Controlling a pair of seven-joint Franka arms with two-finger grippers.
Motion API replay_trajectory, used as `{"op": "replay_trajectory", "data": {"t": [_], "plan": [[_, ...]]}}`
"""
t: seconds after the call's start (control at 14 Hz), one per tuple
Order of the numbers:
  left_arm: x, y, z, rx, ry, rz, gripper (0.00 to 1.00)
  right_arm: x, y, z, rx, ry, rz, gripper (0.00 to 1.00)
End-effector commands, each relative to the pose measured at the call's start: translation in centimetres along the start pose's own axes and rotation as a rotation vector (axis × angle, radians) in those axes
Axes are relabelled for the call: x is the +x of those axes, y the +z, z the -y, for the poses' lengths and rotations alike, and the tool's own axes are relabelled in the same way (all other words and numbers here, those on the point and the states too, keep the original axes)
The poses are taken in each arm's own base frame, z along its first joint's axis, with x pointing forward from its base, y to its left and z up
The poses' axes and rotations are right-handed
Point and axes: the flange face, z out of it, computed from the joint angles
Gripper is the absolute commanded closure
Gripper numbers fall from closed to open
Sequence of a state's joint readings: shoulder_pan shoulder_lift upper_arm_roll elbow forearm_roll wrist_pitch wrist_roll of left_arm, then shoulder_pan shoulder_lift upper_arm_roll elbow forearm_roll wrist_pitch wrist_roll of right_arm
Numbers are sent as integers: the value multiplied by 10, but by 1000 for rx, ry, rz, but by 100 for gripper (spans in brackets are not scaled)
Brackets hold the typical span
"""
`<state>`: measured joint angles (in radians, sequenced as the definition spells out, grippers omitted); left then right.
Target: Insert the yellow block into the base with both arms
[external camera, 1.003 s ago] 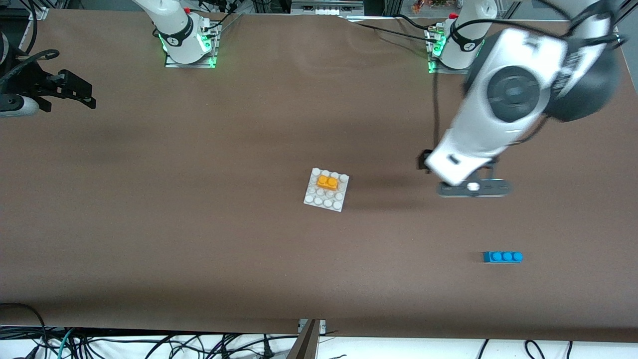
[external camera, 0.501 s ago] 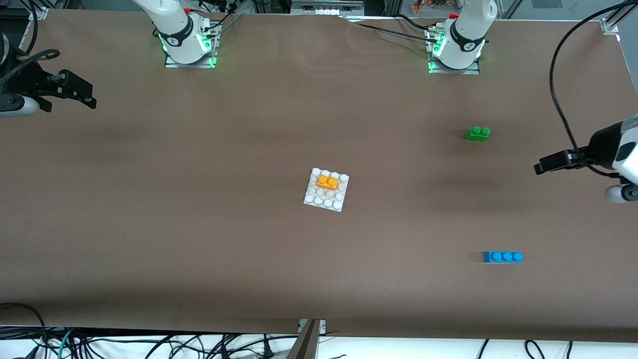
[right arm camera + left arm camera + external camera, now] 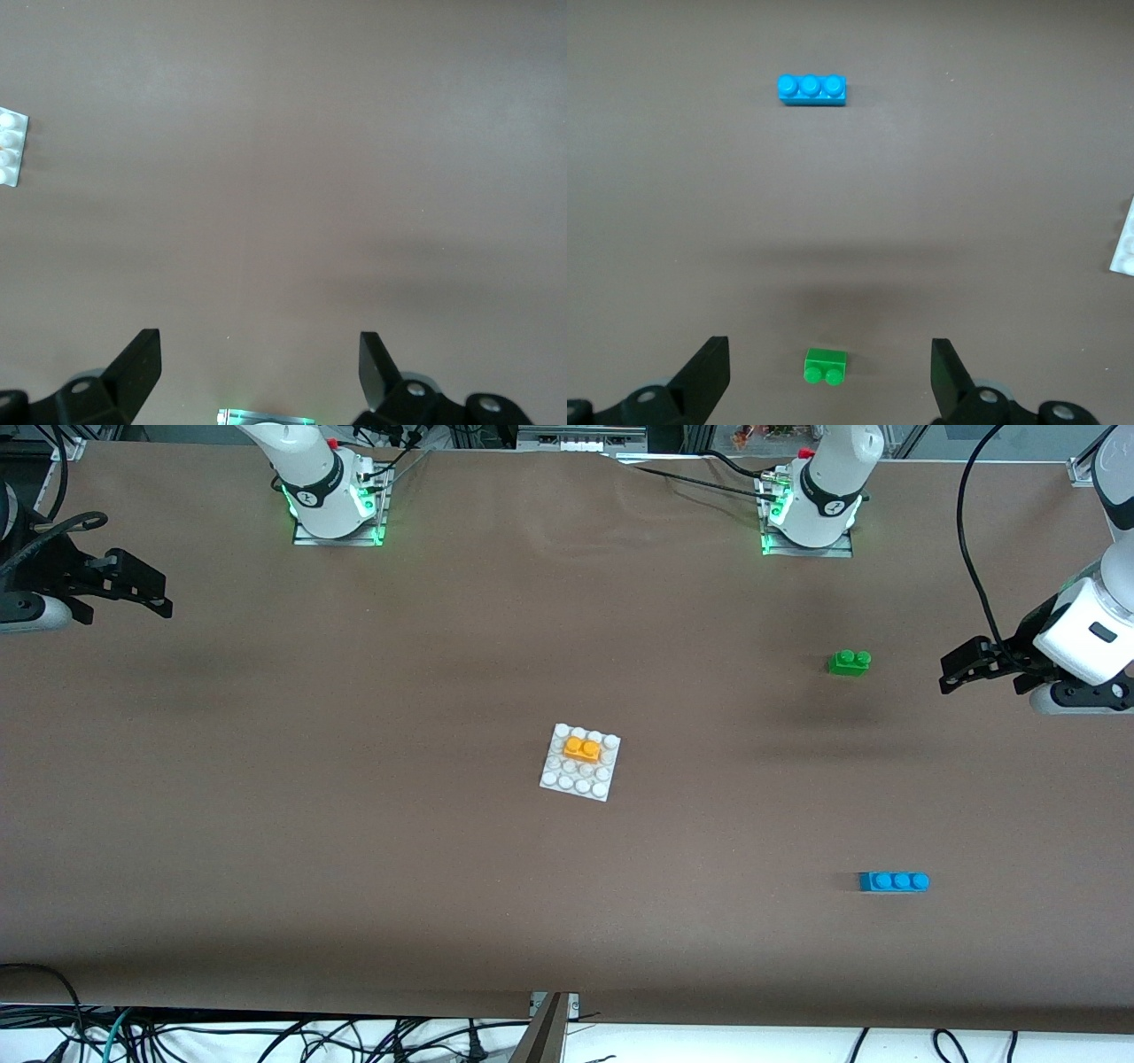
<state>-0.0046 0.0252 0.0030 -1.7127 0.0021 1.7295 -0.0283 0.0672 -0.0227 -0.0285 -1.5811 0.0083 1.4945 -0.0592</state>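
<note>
The yellow block (image 3: 582, 749) sits on the white studded base (image 3: 580, 778) at the middle of the table, on the base's rows farthest from the front camera. My left gripper (image 3: 954, 670) is open and empty, up in the air at the left arm's end of the table; its wrist view (image 3: 826, 372) looks down on a green brick. My right gripper (image 3: 152, 593) is open and empty at the right arm's end, and the arm waits there. A corner of the base shows in the left wrist view (image 3: 1125, 243) and the right wrist view (image 3: 11, 146).
A green two-stud brick (image 3: 850, 662) lies toward the left arm's end, also in the left wrist view (image 3: 826, 365). A blue three-stud brick (image 3: 893, 881) lies nearer to the front camera, also in the left wrist view (image 3: 811, 88). The arm bases (image 3: 335, 500) stand along the table's edge.
My left arm has swung away from beside the base out to its own end of the table and risen, uncovering the green brick. The block, base and right arm have not moved.
</note>
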Motion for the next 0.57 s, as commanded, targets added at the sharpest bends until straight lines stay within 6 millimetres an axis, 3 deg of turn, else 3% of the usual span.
{"op": "replay_trajectory", "data": {"t": [0.0, 0.5], "plan": [[-15, -10, -17, 18, 52, -30, 0, -1, -7, 2, 16, 0, -5, 1], [-18, -11, -20, 7, 55, -18, 0, -1, -7, 3, 16, -3, -5, 1]]}}
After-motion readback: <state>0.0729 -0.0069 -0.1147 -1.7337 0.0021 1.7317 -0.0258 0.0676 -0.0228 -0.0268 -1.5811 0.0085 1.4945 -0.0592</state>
